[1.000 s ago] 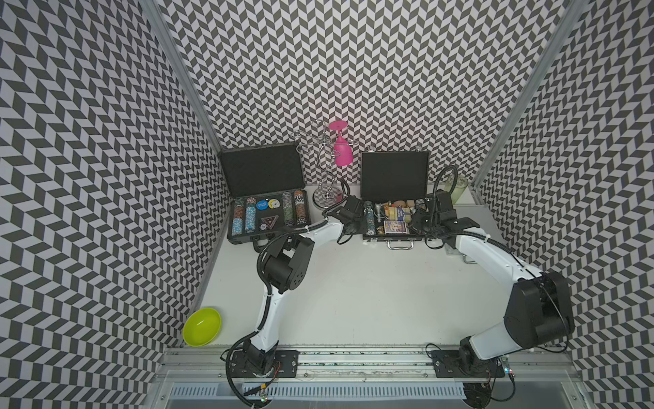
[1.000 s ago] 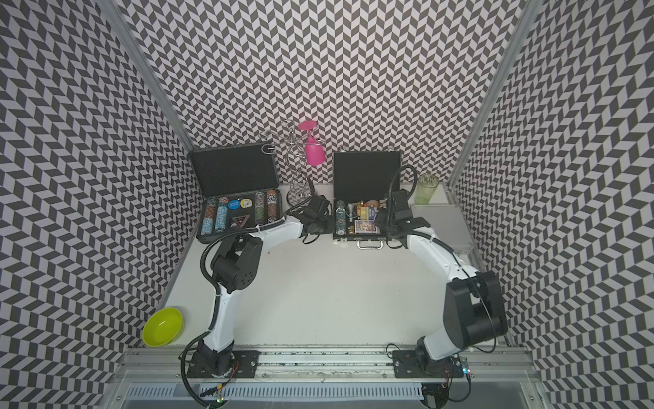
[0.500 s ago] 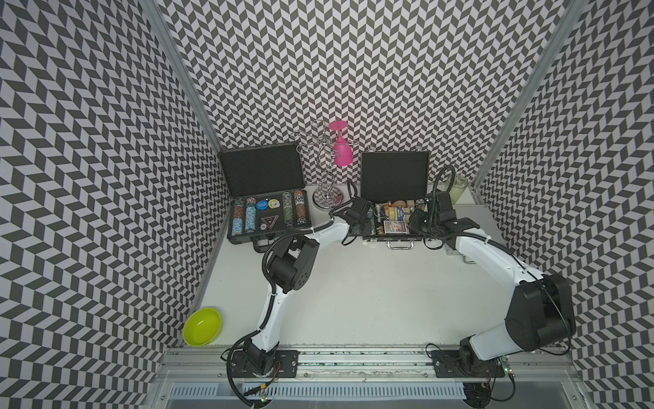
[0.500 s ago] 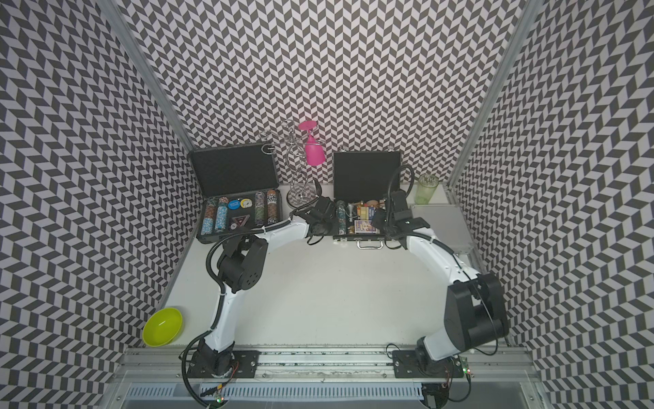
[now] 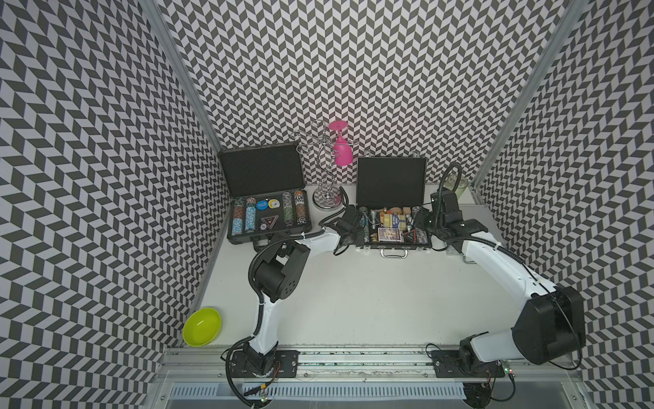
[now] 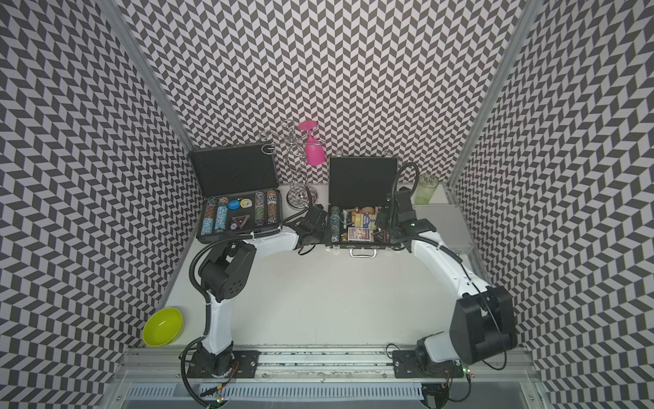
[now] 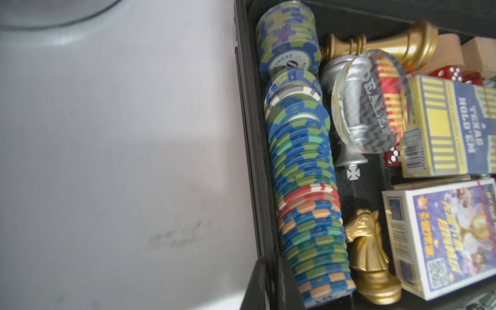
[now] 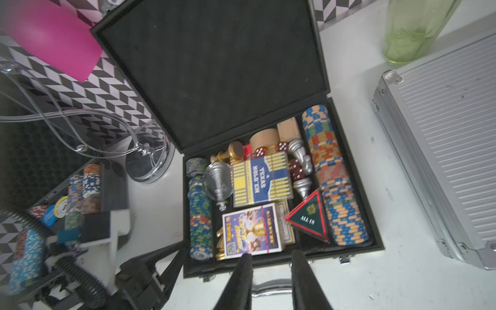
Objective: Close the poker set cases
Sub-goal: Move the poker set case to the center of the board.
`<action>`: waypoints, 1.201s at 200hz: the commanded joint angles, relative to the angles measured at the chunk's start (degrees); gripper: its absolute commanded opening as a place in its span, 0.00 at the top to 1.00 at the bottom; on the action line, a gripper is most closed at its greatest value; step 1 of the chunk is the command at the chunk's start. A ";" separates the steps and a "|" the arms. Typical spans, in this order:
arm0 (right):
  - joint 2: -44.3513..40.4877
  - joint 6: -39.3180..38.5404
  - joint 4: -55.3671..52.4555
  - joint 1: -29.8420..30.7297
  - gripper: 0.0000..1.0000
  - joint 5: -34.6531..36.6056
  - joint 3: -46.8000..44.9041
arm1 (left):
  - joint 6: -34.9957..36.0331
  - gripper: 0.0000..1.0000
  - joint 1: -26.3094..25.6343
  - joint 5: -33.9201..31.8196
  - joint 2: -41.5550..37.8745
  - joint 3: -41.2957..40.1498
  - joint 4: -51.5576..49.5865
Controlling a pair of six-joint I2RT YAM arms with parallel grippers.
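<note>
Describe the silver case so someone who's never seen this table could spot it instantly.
Find the open black case at the back middle of the table. On its right, by the green glass, lies the silver case: ribbed pale metal, the only case shut.

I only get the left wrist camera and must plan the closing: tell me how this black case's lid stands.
Observer: The black case is open, its lid upright.
Operator: Now report the right arm.
Observer: The right gripper hangs above that case, fingers apart, empty.
Operator: List the other cases.
Observer: The dark-grey case is open too; the silver case lies shut.
</note>
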 commanded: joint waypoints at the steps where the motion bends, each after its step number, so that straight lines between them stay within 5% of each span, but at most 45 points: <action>1: -0.94 -1.08 0.17 0.23 0.72 4.96 1.49 | 3.22 0.94 -1.69 4.32 -4.97 -7.65 -6.39; 68: 0.94 -1.50 -1.13 0.23 0.72 7.87 2.92 | -0.91 0.94 -2.44 7.61 -21.35 -24.98 -5.45; 153: 0.65 -3.53 -2.31 0.25 0.70 1.59 -3.31 | -7.77 0.93 -4.20 11.41 -36.05 -38.77 -5.41; 181: 0.17 -3.61 -1.81 0.23 0.69 0.34 -4.62 | -8.40 0.84 -4.29 12.52 -36.34 -39.26 -5.20; 206: -0.55 -4.23 -2.25 0.23 0.65 -1.62 -2.79 | -7.64 0.66 -4.22 11.02 -36.79 -36.26 -7.81; 240: 0.59 -5.21 -0.44 -0.72 0.51 -1.24 0.25 | -5.11 0.53 -1.79 9.45 -37.42 -31.07 -11.44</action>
